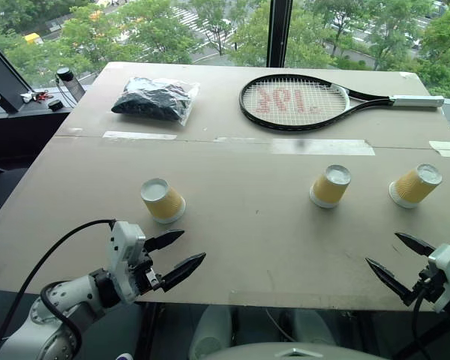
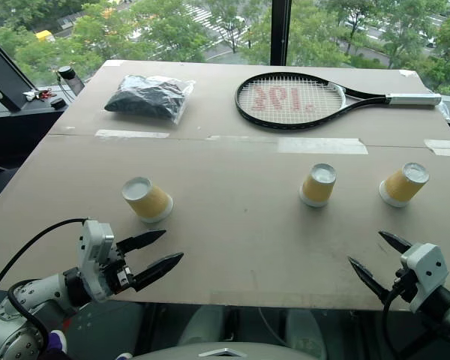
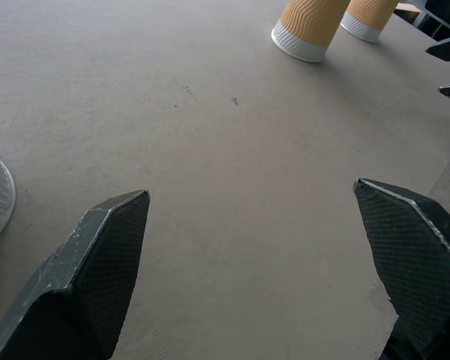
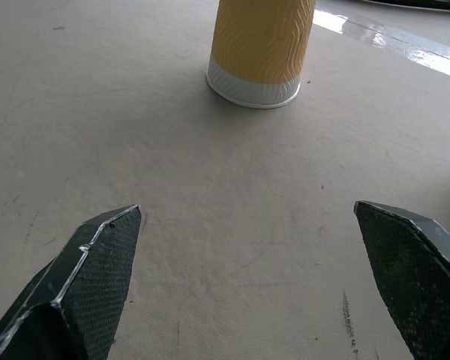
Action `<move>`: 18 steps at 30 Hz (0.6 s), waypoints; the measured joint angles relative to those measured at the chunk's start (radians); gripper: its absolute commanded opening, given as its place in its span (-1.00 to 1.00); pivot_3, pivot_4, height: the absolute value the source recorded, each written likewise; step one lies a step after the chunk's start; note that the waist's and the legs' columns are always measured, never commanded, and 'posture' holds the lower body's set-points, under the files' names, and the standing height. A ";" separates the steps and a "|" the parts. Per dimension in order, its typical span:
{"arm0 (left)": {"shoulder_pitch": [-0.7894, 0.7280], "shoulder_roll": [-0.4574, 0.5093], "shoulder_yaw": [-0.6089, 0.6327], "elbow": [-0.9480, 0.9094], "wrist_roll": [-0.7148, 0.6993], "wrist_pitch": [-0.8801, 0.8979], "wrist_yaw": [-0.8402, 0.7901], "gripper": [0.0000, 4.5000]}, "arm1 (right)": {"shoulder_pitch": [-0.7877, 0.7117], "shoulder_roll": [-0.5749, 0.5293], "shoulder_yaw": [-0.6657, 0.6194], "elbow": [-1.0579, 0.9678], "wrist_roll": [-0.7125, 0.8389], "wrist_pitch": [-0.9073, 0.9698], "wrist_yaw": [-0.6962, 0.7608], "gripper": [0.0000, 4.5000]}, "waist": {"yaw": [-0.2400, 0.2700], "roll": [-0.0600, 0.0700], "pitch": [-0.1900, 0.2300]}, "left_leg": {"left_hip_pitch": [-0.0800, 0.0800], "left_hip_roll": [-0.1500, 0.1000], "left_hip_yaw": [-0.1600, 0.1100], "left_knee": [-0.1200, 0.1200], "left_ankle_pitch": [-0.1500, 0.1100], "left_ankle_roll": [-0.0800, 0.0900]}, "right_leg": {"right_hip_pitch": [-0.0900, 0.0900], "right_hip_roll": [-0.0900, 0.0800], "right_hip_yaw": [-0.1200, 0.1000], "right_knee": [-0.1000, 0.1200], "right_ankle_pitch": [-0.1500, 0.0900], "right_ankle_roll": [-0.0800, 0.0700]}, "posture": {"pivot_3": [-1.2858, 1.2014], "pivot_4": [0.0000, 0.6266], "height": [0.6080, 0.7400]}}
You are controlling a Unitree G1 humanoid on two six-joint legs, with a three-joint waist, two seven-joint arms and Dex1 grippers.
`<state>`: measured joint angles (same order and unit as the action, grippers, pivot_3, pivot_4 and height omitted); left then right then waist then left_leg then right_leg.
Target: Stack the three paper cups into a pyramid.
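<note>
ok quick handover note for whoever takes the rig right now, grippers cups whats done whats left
Left gripper: open, empty, at the near edge by the left cup.
Right gripper: open, empty, near the right cup.
Cups: all upside down and apart on the table; middle cup stands closer to the right one.
Done: nothing stacked.
Left: set two cups side by side, put the third on top.

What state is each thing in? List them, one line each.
Left cup: upside down, standing alone.
Middle cup: upside down, unstacked.
Right cup: upside down, unstacked.
Left gripper: open, empty.
Right gripper: open, empty.
Tennis racket: lying flat.
Plastic bag: lying flat, dark contents.
</note>
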<state>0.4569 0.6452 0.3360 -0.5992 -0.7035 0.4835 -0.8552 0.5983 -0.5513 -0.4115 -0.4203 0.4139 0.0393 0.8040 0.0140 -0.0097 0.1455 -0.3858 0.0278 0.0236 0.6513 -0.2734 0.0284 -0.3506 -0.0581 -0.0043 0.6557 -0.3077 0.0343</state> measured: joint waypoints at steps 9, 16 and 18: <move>-0.082 -0.046 -0.007 0.118 0.036 -0.103 -0.044 0.99 | -0.132 0.015 0.098 -0.124 0.087 0.022 0.007 1.00 | -0.001 0.001 0.001 | 0.000 0.000 0.000 0.000 0.000 0.000 | 0.000 0.000 0.000 0.000 0.000 0.000 | 0.03 -0.52 1.00; -0.033 -0.114 0.025 0.132 0.044 -0.191 -0.037 0.99 | -0.176 -0.065 0.216 -0.301 0.206 0.089 0.089 1.00 | -0.001 0.000 0.001 | -0.011 0.000 -0.002 0.001 0.000 0.000 | -0.010 0.000 -0.003 0.001 0.002 0.004 | 0.03 -0.52 1.00; -0.010 -0.127 0.064 0.132 0.039 -0.208 -0.032 0.99 | -0.165 -0.083 0.232 -0.325 0.231 0.107 0.106 1.00 | 0.000 -0.001 0.001 | -0.011 0.000 -0.002 0.001 0.000 0.000 | -0.010 0.000 -0.003 0.001 0.002 0.004 | 0.03 -0.52 1.00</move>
<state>0.4466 0.5177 0.4003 -0.4668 -0.6643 0.2753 -0.8868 0.4329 -0.6341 -0.1791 -0.7450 0.6453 0.1463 0.9098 0.0140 -0.0109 0.1463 -0.3970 0.0274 0.0217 0.6522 -0.2732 0.0284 -0.3601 -0.0581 -0.0077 0.6563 -0.3055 0.0381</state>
